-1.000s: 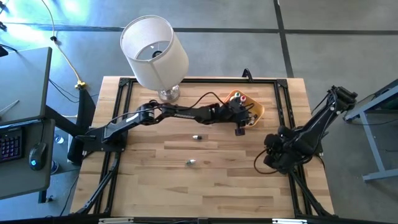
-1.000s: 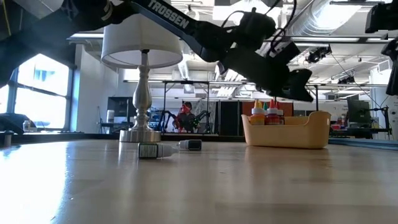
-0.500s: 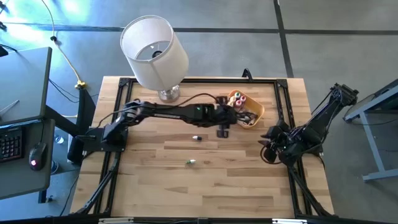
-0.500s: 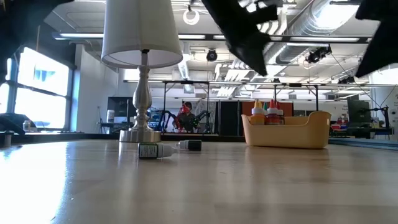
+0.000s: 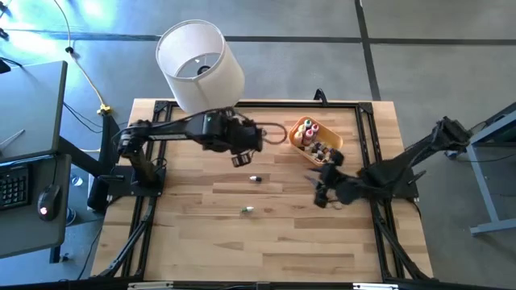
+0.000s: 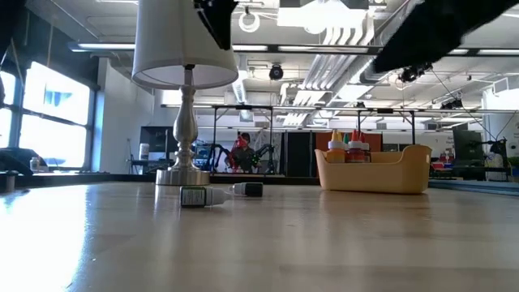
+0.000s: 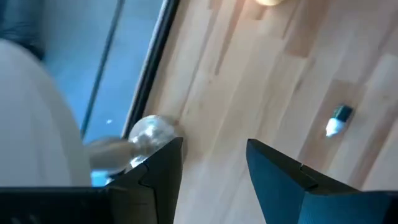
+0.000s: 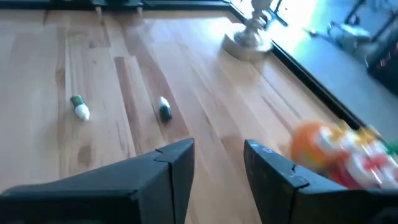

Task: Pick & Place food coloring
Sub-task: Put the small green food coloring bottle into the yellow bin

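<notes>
Retreating left end effector [image 5: 240, 160] empty, two bottles still on table

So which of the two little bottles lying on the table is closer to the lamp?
The dark-capped bottle, lying nearer the lamp. The green-capped bottle lies farther out toward the table's front edge.

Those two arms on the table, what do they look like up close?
Both are dark, almost black, jointed arms. A thin black cable loops along the left arm. The right arm looks the same. Each ends in two flat, angular dark fingers, seen on the right gripper too. No lettering is readable.
</notes>
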Available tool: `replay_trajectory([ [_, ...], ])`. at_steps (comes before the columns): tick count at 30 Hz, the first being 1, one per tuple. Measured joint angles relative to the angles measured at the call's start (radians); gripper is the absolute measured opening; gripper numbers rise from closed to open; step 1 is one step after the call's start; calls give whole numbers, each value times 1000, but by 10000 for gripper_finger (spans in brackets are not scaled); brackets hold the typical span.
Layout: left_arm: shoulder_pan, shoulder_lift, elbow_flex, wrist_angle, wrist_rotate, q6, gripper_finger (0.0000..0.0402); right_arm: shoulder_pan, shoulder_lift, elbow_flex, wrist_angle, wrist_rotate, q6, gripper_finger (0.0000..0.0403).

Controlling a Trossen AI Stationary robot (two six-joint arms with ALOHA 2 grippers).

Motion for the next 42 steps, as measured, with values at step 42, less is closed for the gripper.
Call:
replay_trajectory([
  [42,-465,-448,-1097,922,-305,-376,172,-501,991,193,1009,-728,-494,207],
])
